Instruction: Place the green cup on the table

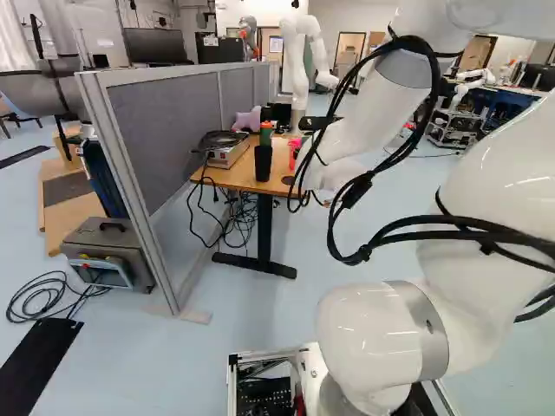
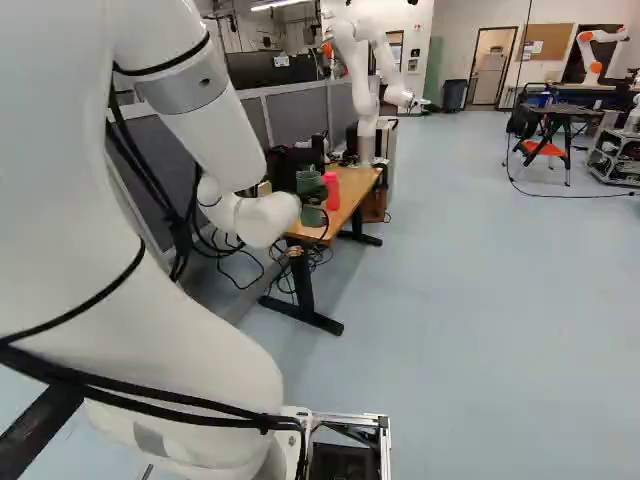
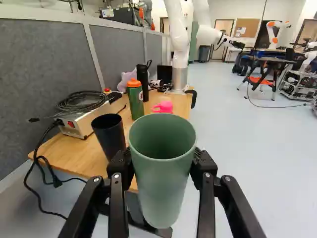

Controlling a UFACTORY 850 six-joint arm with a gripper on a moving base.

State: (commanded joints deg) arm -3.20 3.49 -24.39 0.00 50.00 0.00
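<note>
The green cup (image 3: 163, 178), smooth, matte and tapering, sits between the jaws, which stand part open and clasp it from both sides; its long axis runs near upright, mouth up; the one glossy white arm (image 1: 381, 329) carries it; the flat wooden desk (image 3: 74, 153) spreads from ten to twelve o'clock, so the coming move probably heads toward eleven, then down; a black tumbler (image 3: 110, 134) stands at ten; farther, an orange-capped bottle (image 3: 135, 101) at eleven.
</note>
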